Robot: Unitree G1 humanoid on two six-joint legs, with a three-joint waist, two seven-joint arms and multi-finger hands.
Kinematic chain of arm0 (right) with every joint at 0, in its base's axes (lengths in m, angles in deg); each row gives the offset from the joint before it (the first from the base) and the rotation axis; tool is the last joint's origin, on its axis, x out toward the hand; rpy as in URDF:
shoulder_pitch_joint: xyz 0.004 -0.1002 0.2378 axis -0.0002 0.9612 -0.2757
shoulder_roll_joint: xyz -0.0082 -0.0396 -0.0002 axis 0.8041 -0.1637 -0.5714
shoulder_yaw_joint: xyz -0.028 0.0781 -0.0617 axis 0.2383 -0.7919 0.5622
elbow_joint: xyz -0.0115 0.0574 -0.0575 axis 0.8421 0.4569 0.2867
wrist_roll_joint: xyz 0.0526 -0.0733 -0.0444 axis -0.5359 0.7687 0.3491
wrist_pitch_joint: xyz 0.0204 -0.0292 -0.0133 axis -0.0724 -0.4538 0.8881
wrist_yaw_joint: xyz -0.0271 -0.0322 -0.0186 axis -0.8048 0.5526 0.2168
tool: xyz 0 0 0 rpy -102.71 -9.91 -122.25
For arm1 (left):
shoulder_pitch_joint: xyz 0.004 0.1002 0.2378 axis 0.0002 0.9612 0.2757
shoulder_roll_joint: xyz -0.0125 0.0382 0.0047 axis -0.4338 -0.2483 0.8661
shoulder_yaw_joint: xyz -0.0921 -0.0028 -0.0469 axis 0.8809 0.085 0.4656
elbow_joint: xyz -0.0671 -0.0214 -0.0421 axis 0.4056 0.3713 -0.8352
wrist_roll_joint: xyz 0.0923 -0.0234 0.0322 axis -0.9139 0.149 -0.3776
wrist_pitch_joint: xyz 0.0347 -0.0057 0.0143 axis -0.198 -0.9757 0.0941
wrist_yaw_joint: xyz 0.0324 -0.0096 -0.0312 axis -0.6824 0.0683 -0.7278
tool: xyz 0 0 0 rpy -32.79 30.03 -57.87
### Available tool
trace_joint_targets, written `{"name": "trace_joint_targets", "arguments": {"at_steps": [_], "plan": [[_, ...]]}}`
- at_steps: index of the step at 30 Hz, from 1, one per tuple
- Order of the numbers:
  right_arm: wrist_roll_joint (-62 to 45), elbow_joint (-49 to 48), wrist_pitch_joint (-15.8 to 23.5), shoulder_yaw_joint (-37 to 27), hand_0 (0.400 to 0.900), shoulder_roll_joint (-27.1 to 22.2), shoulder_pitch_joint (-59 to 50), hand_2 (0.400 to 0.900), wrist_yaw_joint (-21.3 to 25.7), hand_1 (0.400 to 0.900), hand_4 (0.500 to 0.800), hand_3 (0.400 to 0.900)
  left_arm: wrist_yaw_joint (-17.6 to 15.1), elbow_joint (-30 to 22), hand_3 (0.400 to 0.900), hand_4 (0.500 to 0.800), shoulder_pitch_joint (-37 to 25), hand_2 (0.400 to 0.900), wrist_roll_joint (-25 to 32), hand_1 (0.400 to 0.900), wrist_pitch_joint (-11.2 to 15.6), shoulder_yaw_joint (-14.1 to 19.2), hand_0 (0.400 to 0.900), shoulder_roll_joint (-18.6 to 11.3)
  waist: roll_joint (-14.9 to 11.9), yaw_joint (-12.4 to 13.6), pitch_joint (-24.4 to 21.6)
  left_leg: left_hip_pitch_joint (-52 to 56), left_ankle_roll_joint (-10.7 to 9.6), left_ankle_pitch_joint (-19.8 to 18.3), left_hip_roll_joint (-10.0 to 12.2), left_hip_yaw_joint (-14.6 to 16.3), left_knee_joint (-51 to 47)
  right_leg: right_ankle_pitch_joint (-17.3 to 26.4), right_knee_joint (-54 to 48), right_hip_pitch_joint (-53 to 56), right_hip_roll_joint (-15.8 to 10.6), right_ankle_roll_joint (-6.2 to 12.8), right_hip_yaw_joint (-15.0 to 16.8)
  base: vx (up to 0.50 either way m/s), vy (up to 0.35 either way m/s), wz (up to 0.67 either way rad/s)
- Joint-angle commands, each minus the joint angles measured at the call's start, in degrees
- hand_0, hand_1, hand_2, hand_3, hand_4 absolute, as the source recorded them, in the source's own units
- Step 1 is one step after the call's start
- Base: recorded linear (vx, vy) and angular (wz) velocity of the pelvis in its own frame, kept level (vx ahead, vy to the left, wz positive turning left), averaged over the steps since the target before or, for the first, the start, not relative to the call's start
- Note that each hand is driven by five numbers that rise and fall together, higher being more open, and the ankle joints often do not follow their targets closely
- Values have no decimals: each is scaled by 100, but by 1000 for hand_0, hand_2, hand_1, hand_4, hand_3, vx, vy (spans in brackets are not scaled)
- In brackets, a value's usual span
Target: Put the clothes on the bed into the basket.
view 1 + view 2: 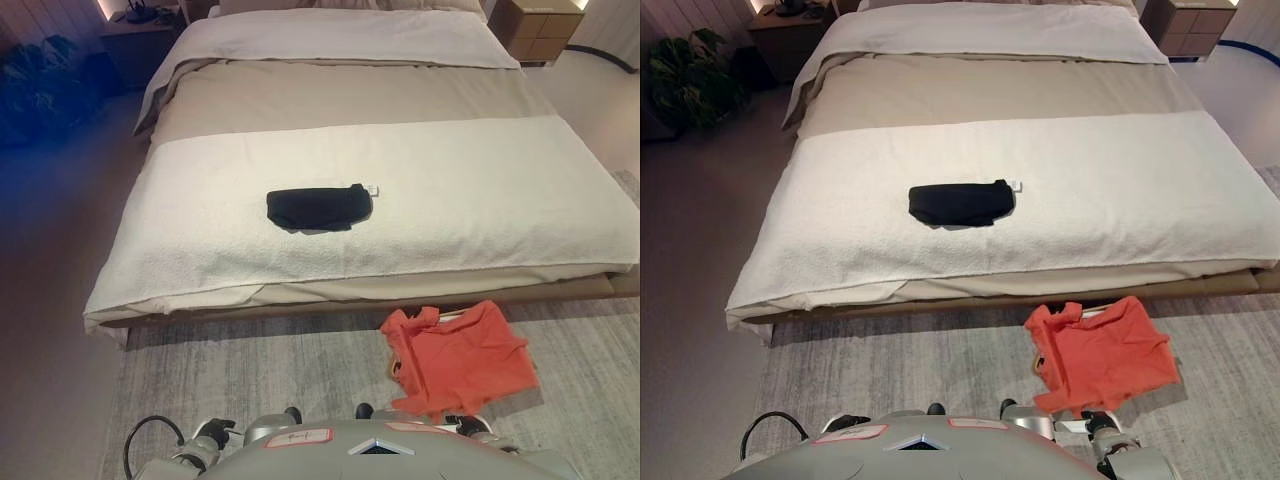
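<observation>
Black garment [318, 207] lies mid-bed [480, 190], long axis crosswise, straight ahead, well beyond both arms; hands unseen, grip state unknown; orange-draped basket [1102, 358] front-right.

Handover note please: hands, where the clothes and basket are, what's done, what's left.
Hands: neither robot hand shows clearly in either eye view; only parts of the arms show at the bottom edge, so their state is unknown.
Black garment: folded, lying on the white blanket near the middle of the bed, untouched.
Orange garment: off the bed, draped over what seems to be the basket on the rug at the foot of the bed, to the right. The basket itself is almost wholly hidden under it.
Done: orange piece is at the basket.
Left: pick up the black garment and put it in.
</observation>
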Motion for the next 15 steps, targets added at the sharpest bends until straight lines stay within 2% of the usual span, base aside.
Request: {"name": "trace_joint_targets", "arguments": {"at_steps": [1, 15], "plan": [[-102, 316, -9, -26, 900, -77, -224, 900, 264, 900, 800, 900, -155, 400, 900, 800, -238, 900, -6, 900, -8, -18, 900, 64, -218, 111, 10, -295, -67, -35, -178, -192, -44, 193, -8, -200, -156, 301, -213, 0, 0, 0], [75, 321, -21, 105, 900, -2, -145, 900, 436, 900, 800, 900, -233, 329, 900, 800, -215, 900, 1, 900, 16, -133, 900, 164, -265, 111, 15, -290, -76, -49, -165, -165, -44, 189, -8, -199, -146, 302, -208, 0, 0, 0]]}}
